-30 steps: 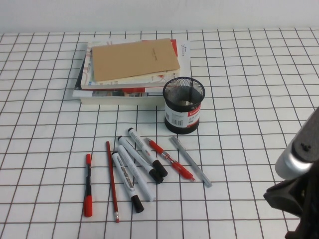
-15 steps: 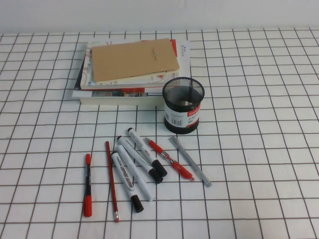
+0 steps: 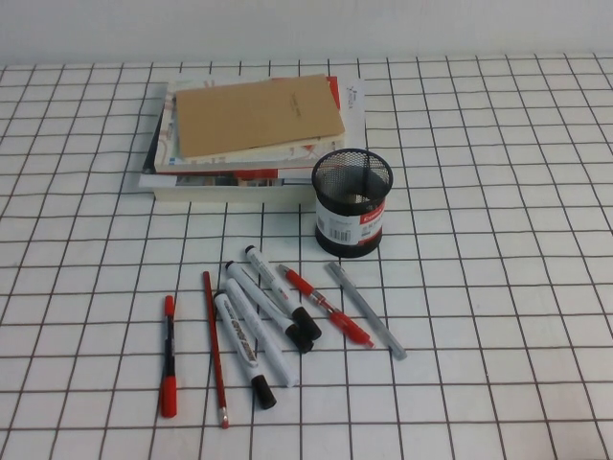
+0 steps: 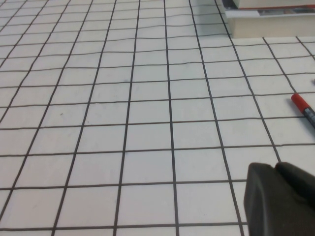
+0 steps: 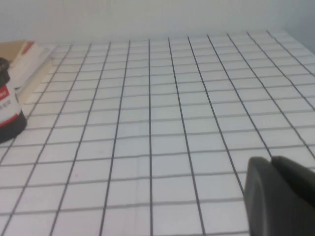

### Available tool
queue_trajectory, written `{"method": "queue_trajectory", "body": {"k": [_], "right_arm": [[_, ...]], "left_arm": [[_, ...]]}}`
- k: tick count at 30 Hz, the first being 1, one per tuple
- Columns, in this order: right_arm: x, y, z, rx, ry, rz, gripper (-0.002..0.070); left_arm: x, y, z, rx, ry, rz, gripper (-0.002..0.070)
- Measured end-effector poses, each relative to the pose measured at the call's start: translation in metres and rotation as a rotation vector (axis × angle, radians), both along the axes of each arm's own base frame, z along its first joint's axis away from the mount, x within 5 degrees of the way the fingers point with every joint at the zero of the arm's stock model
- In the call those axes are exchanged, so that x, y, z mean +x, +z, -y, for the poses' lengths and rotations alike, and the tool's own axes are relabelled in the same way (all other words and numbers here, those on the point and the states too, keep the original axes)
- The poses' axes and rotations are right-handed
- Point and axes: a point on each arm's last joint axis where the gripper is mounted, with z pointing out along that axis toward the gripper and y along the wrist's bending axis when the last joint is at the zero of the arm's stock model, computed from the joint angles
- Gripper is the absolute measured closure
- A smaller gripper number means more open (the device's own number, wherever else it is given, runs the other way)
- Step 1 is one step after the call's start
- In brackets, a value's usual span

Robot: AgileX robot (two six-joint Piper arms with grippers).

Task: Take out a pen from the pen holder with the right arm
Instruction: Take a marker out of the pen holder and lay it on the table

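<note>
Looks basically done: the black mesh pen holder (image 3: 352,201) seems empty, with red and white pens (image 3: 278,321) lying loose on its near side. The right gripper (image 5: 280,194) is off near-right, clamped shut and holding nothing I can see. The left gripper (image 4: 278,196) is parked near-left.

Closed right pincer (image 5: 281,195) hovers low; left pincer (image 4: 281,202) hovers low.

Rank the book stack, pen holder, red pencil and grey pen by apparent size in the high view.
1. book stack
2. pen holder
3. red pencil and grey pen: pencil longer, pen thicker, so unranked.
The left tool and right tool show only in their wrist views.
</note>
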Motion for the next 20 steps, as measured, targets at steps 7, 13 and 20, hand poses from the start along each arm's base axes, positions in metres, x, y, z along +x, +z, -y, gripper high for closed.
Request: {"method": "queue_trajectory", "body": {"k": [7, 13, 20], "right_arm": [[0.000, -0.014, 0.000, -0.021, 0.005, -0.075, 0.0692], [-0.001, -0.016, -0.002, -0.040, 0.043, -0.089, 0.0692], [-0.001, -0.016, -0.002, -0.043, 0.053, -0.091, 0.0692]], "left_arm": [[0.000, 0.000, 0.000, 0.000, 0.000, 0.000, 0.0679], [0.000, 0.000, 0.000, 0.000, 0.000, 0.000, 0.0679], [0.000, 0.000, 0.000, 0.000, 0.000, 0.000, 0.0679]]}}
